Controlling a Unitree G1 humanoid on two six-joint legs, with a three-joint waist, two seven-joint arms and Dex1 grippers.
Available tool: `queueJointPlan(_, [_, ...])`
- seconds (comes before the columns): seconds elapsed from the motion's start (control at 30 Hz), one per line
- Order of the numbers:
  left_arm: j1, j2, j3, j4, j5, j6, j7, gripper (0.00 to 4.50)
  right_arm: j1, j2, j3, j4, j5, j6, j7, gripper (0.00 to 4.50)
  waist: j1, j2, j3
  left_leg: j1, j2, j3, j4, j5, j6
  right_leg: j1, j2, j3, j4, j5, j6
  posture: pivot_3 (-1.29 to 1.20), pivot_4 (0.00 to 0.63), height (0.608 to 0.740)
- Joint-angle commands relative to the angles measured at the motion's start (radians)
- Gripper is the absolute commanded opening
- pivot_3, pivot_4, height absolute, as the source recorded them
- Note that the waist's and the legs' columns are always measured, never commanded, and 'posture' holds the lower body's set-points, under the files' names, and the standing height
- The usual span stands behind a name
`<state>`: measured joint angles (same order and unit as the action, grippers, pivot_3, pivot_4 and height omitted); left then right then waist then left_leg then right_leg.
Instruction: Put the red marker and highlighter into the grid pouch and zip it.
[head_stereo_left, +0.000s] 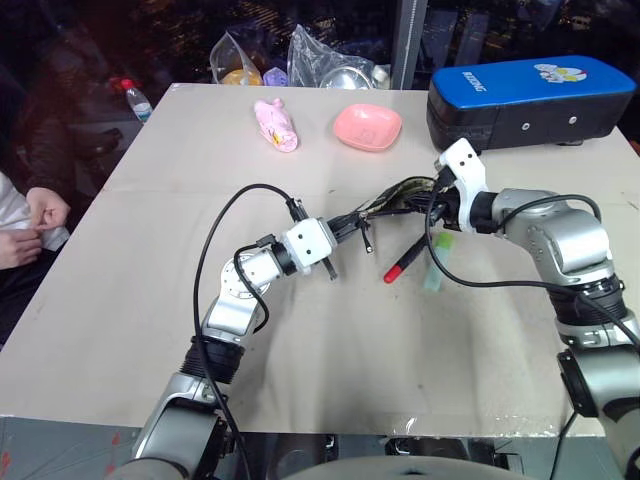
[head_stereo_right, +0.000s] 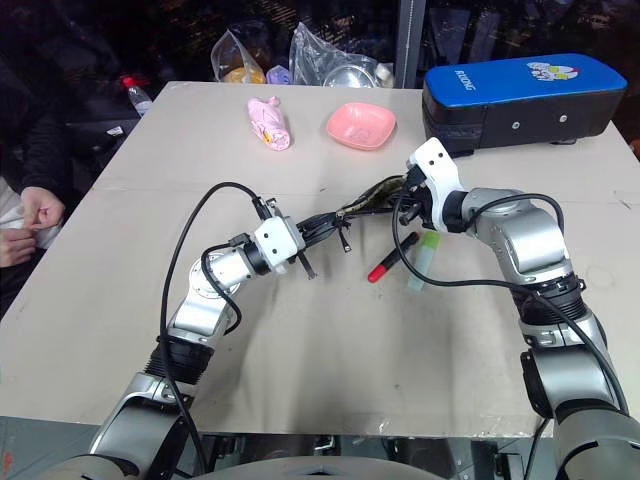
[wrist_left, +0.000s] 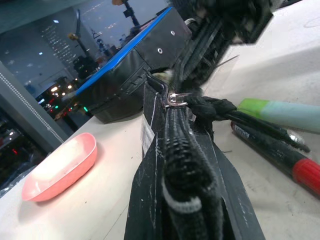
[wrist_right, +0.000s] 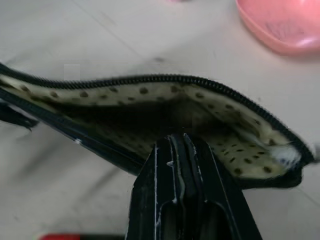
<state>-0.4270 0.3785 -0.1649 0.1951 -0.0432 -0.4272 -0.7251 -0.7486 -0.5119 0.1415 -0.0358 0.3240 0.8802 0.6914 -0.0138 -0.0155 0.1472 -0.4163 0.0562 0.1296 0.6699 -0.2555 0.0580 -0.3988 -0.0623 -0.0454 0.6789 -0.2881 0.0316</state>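
The grid pouch hangs a little above the table, between both grippers. My left gripper is shut on its left end. My right gripper is shut on nothing, its tips over the open mouth. The mouth gapes and shows the speckled lining, and the zipper pull sits near the left end. The red marker lies on the table just below the pouch. Beside it, on its right, lies the pale green highlighter.
A pink dish and a pink packet lie farther back. The big blue-and-black case stands at the back right, close behind my right gripper. Plastic bags and a bottle are at the far edge. A person's hands rest at the left.
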Motion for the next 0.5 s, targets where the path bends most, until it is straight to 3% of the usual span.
queueJointPlan(0.03, [0.004, 0.005, 0.012, -0.061, -0.021, -0.010, -0.001, 0.00, -0.024, 0.001, 0.004, -0.007, -0.018, -0.052, 0.009, 0.02, 0.000, 0.000, 0.000, 0.000, 0.000, 0.000, 0.000, 0.000, 0.000, 0.000, 0.000, 0.000, 0.000, 0.000, 0.000, 0.00, 0.150, 0.740])
queueJointPlan(0.23, [-0.006, 0.021, -0.012, -0.066, -0.021, -0.034, -0.055, 0.00, -0.050, -0.048, 0.199, 0.067, -0.224, -0.411, 0.120, 0.02, 0.000, 0.000, 0.000, 0.000, 0.000, 0.001, 0.000, 0.000, 0.000, -0.001, 0.001, 0.000, 0.000, 0.000, 0.000, 0.00, 0.150, 0.740])
queueJointPlan(0.33, [-0.016, 0.031, -0.005, -0.049, -0.037, -0.043, -0.084, 0.00, -0.083, -0.051, 0.251, 0.121, -0.302, -0.520, 0.146, 0.79, 0.000, 0.000, 0.000, 0.000, 0.000, 0.002, 0.000, 0.000, 0.000, -0.001, 0.004, 0.001, 0.000, 0.000, 0.000, 0.00, 0.150, 0.740])
queueJointPlan(0.5, [-0.016, 0.068, 0.021, -0.007, -0.067, -0.071, -0.134, 0.00, -0.094, -0.092, 0.299, 0.194, -0.435, -0.772, 0.169, 3.25, 0.000, 0.000, 0.000, 0.000, 0.000, 0.002, 0.000, 0.000, 0.000, -0.001, 0.004, 0.001, 0.000, 0.000, 0.000, 0.00, 0.150, 0.740])
